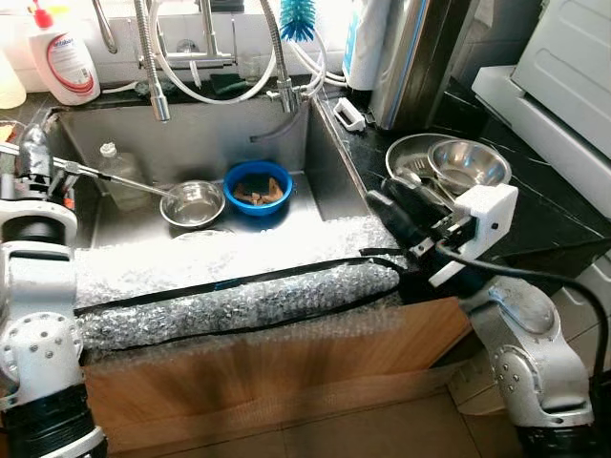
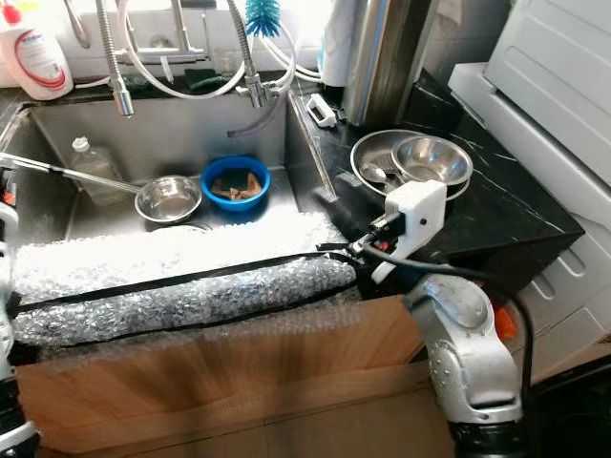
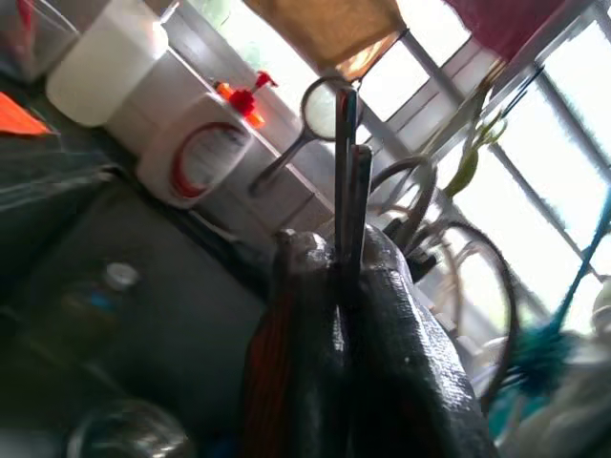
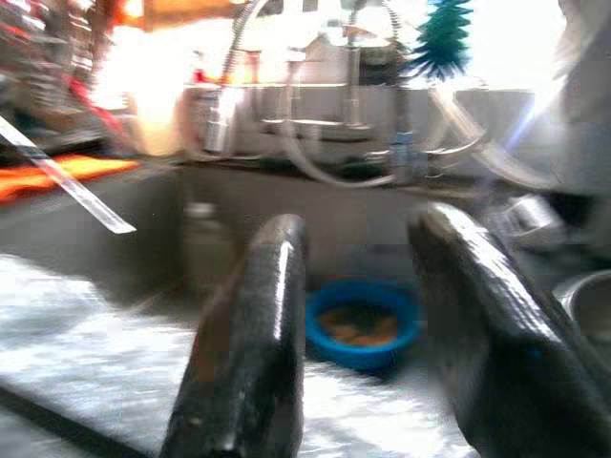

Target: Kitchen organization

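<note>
My left gripper (image 1: 36, 153) is at the sink's left rim, shut on a pair of long, thin steel tongs. A separate round steel bowl rests on the sink floor. Touching the steel bowl's right side is a blue bowl (image 1: 258, 188) holding brown scraps. A clear plastic bottle (image 1: 119, 176) stands to the left of the steel bowl, behind the tongs. My right gripper (image 1: 382, 193) hovers open at the sink's right front corner, its fingers (image 4: 253, 315) pointing toward the blue bowl (image 4: 363, 324).
Two nested steel bowls (image 1: 468, 162) sit on the black counter to the right. Bubble wrap (image 1: 229, 277) covers the sink's front edge. Faucet hoses (image 1: 158, 57), a teal brush (image 1: 298, 17) and a soap bottle (image 1: 62, 57) line the back. A white appliance (image 1: 563, 86) stands far right.
</note>
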Motion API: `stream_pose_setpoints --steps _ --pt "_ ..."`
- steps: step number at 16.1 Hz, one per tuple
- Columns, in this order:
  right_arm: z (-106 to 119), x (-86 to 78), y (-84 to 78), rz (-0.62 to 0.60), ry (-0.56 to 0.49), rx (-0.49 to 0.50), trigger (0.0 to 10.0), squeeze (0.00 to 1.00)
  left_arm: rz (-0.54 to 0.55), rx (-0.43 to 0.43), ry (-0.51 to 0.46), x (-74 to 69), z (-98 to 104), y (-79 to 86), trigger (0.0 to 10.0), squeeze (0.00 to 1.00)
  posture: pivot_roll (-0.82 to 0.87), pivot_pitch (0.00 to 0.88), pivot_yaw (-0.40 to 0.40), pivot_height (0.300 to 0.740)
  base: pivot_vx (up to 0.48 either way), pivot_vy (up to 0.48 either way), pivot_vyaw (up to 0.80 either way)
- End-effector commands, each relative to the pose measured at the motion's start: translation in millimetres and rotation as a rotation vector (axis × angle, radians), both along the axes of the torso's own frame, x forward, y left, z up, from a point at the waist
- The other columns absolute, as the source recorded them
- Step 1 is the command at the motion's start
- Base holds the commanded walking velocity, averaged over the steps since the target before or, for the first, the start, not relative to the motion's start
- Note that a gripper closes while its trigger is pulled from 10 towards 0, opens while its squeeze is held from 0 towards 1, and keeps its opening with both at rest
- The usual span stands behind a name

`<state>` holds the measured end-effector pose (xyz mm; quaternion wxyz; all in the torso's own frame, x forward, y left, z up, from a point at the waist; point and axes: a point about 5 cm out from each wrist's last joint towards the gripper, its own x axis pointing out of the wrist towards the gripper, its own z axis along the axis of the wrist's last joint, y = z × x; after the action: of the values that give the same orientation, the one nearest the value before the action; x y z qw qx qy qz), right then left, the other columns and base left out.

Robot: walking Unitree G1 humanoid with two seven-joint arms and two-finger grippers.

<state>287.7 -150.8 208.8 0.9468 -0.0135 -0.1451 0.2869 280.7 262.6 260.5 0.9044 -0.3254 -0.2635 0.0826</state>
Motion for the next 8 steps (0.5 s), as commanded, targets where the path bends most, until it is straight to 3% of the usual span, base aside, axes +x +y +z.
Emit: stream_pose_setpoints --steps 1,4,5,7,8 --pt "4 4.7 -11.2 -0.165 -0.06 -0.008 10.0 0.0 0.047 0.107 0.038 3.7 -2 -4.9 10.0 0.0 0.05 0.106 -0.033 0.74 0.0 0.0 0.0" --pt "-9 -2.3 -14.1 -0.286 -0.095 -0.064 10.0 0.0 0.062 0.257 0.06 10.6 -6 -18.4 10.0 0.0 0.05 0.107 -0.033 0.74 0.0 0.0 0.0" --pt "-14 -5.1 -13.0 -0.311 -0.092 -0.051 10.0 0.0 0.068 0.379 0.061 13.3 -6 -27.6 10.0 0.0 0.04 0.108 -0.033 0.74 0.0 0.0 0.0" --pt "-20 -8.4 -14.5 -0.366 -0.082 -0.021 10.0 0.0 0.068 0.46 0.065 16.2 -8 -35.2 10.0 0.0 0.04 0.106 -0.031 0.74 0.0 0.0 0.0" --pt "-33 -18.7 -8.4 -0.381 -0.072 -0.057 10.0 0.0 0.064 0.565 0.104 21.4 -19 -41.4 10.0 0.0 0.04 0.105 -0.028 0.74 0.0 0.0 0.0"
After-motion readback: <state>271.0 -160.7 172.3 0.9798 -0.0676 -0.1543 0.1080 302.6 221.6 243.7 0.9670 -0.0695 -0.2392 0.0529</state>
